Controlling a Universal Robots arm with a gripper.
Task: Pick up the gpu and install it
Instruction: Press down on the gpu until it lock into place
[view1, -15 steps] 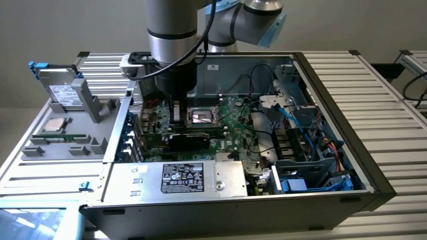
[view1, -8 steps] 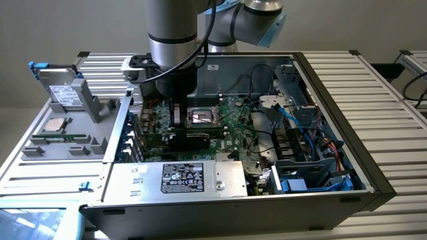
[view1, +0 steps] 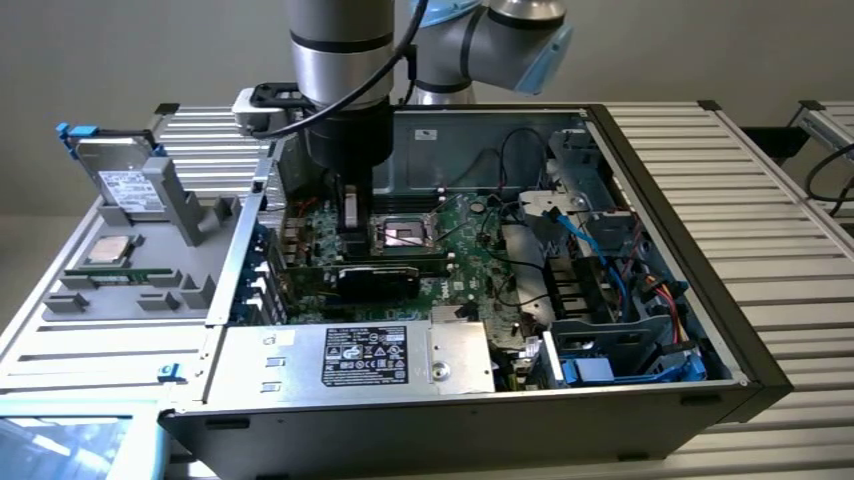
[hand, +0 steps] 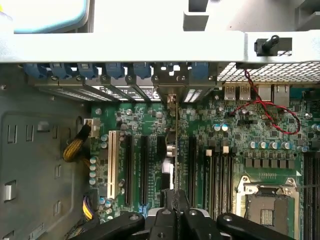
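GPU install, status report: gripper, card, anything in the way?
Gripper shut on gpu, inside the open case. Card edge-on, upright over the motherboard slots, bracket end toward the rear slot covers. Nothing seen blocking.

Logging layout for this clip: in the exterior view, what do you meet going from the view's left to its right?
Hard drive standing in the grey holder, processor chip → gpu upright on the motherboard under the gripper → empty processor socket → blue cables.

A plain grey wall (view1: 160, 50) rises behind the claw; ribbed metal tabletop (view1: 774, 200) spreads beside it.
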